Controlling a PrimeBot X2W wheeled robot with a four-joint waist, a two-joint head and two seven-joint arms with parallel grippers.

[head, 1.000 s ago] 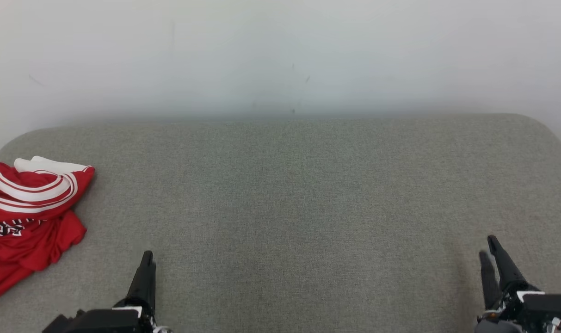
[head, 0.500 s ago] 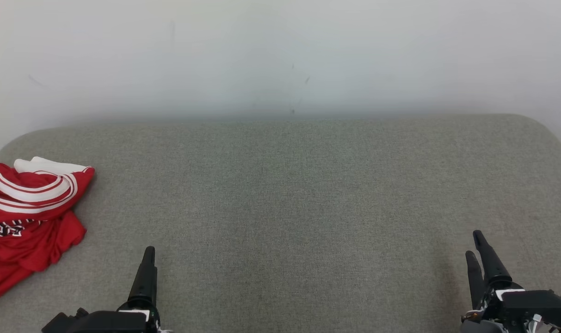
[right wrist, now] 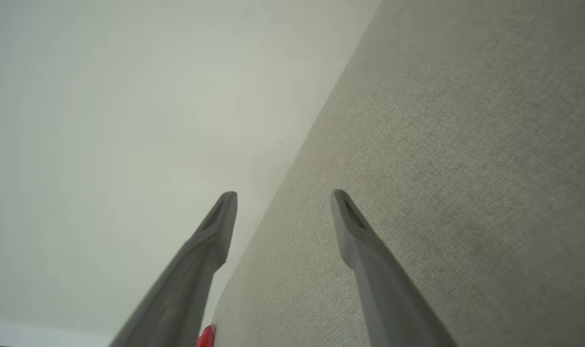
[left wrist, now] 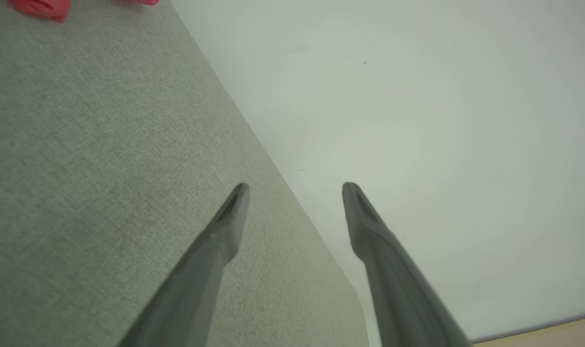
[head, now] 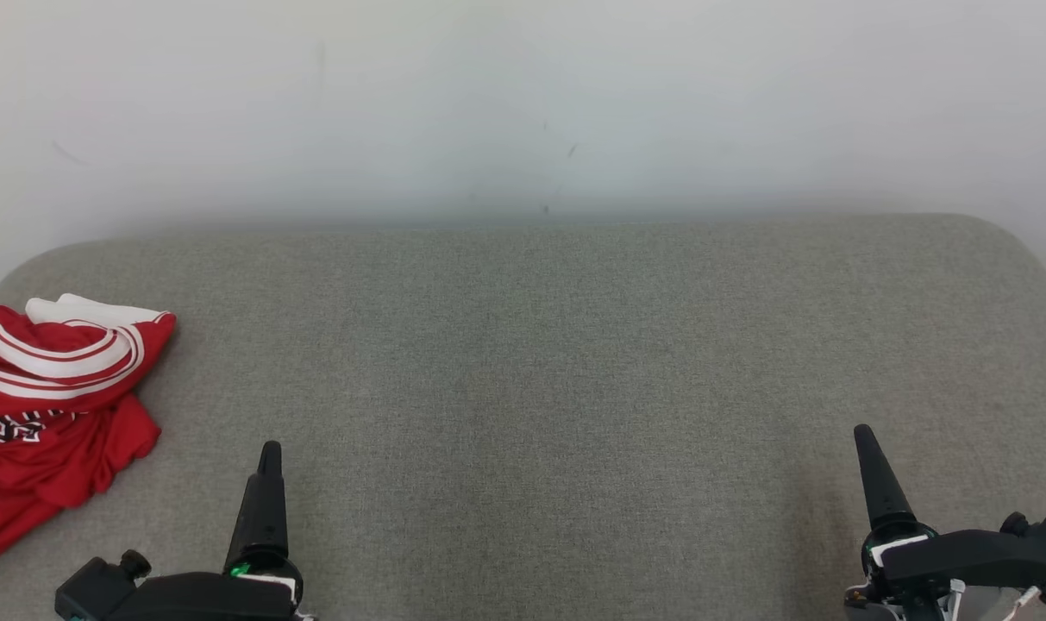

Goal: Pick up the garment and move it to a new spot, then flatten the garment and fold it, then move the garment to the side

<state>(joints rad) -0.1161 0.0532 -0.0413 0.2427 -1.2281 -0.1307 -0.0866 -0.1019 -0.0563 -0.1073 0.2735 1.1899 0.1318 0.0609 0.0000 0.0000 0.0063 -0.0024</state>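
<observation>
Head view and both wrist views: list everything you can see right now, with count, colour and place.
garment: one, red with white stripes and dark lettering, crumpled at the far left of the padded surface.
padded surface: one, grey-green fabric with rounded far corners, spanning the head view.
wall: one, white, behind the padded surface.
left gripper: one, dark fingers, lower left of the head view, open, holding nothing, right of the garment and apart from it.
right gripper: one, dark fingers, lower right of the head view, open, holding nothing.
</observation>
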